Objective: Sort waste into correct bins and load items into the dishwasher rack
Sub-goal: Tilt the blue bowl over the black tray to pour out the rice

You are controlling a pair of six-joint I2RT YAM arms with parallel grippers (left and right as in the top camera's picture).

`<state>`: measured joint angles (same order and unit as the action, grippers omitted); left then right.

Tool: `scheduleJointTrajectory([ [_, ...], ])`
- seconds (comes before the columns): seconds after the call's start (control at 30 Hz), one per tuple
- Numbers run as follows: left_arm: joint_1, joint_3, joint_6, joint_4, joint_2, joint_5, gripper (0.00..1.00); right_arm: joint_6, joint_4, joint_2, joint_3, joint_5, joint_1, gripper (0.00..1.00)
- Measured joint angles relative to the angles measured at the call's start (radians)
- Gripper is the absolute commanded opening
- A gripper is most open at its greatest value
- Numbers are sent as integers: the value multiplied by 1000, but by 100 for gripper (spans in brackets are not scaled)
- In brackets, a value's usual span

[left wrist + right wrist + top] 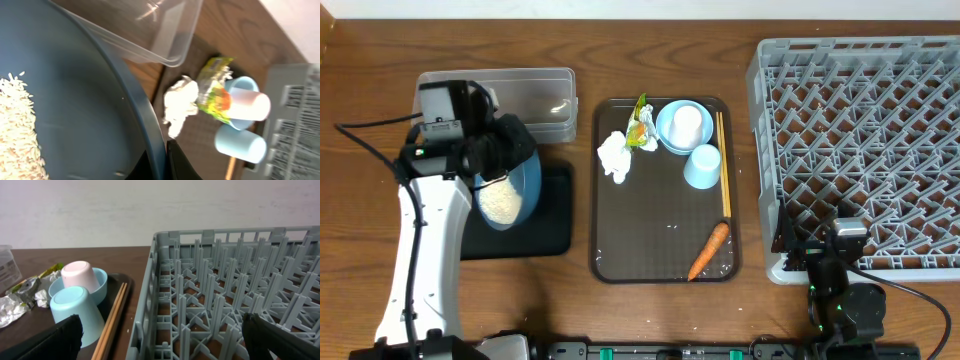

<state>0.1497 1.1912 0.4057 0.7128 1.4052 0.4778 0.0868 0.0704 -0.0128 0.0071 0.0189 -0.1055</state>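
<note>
My left gripper [161, 162] is shut on the rim of the large dark-blue bowl [515, 175], one finger inside and one outside. It holds the bowl tilted over the black tray [552, 215]. White rice [502, 203] lies heaped in the bowl's low side. The clear tub [535, 100] stands just behind. On the brown tray lie the tissue [615, 155], wrapper [640, 125], carrot [710, 250] and chopsticks [723, 165]. A white cup [687, 122] sits upside down in the small light-blue bowl [670, 135], next to the pale-blue cup [702, 165]. My right gripper [165, 335] is open at the rack's [860, 150] near left corner.
The brown serving tray [660, 255] lies between the black tray and the rack. The rack's upright pegs [220, 280] fill the right side of the table. Bare wooden tabletop [360, 80] shows at the far left and along the back.
</note>
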Motion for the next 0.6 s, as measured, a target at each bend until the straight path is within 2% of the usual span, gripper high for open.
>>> scheduleJointTrajectory([
  [0.6,172,0,47,0,0,289,6,0,0,0,0,0,0,99],
])
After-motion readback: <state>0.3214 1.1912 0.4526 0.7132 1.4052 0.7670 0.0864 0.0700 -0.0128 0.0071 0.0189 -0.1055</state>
